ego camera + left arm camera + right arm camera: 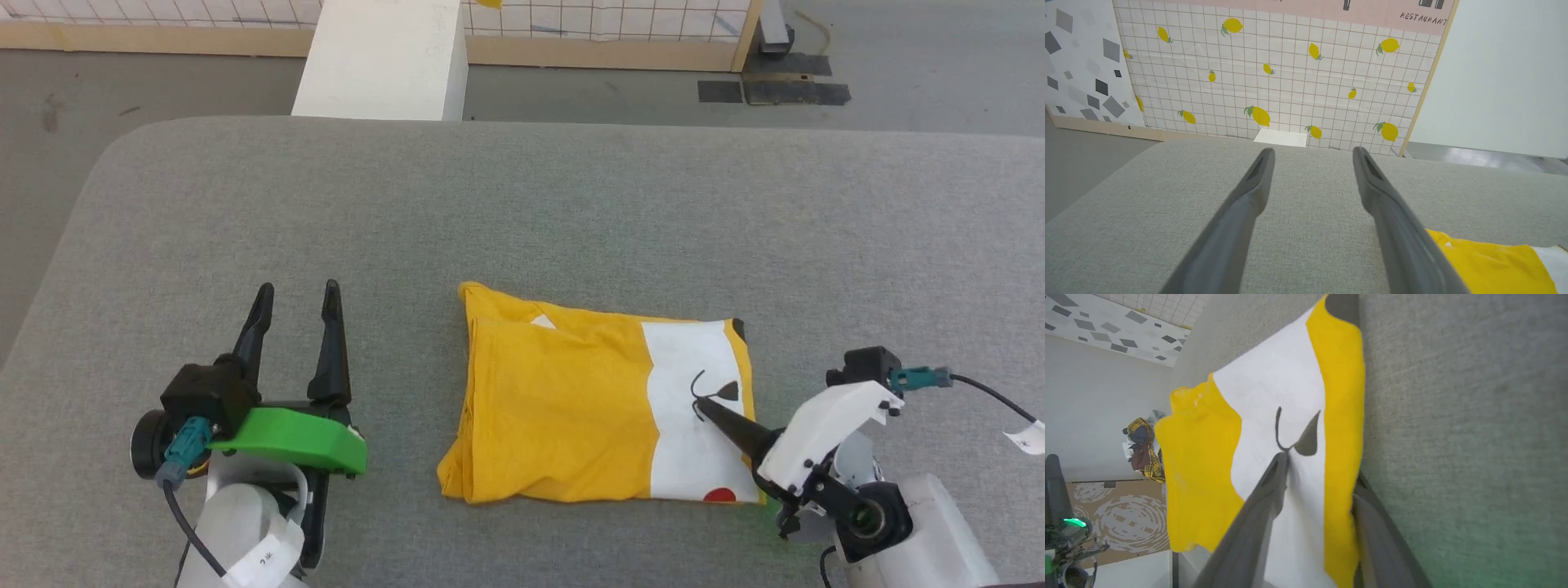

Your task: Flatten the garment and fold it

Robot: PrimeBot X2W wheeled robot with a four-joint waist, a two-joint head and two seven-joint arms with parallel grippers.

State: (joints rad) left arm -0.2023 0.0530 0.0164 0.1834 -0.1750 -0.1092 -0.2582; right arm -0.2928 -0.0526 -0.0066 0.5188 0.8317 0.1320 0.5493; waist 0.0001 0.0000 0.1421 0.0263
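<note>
1. A grey fabric-topped bench spans the scene.
2. The garment, yellow with a white printed panel, lies centre-right on the bench in a rough folded rectangle. It looks soft, light and limp, likely to sag, so it is best pinched at an edge through all layers.
3. The left end effector rests well left of it, its 2 fingers apart.
4. The right end effector straddles the garment's right edge, 1 finger on top. It is not clamped yet.
</note>
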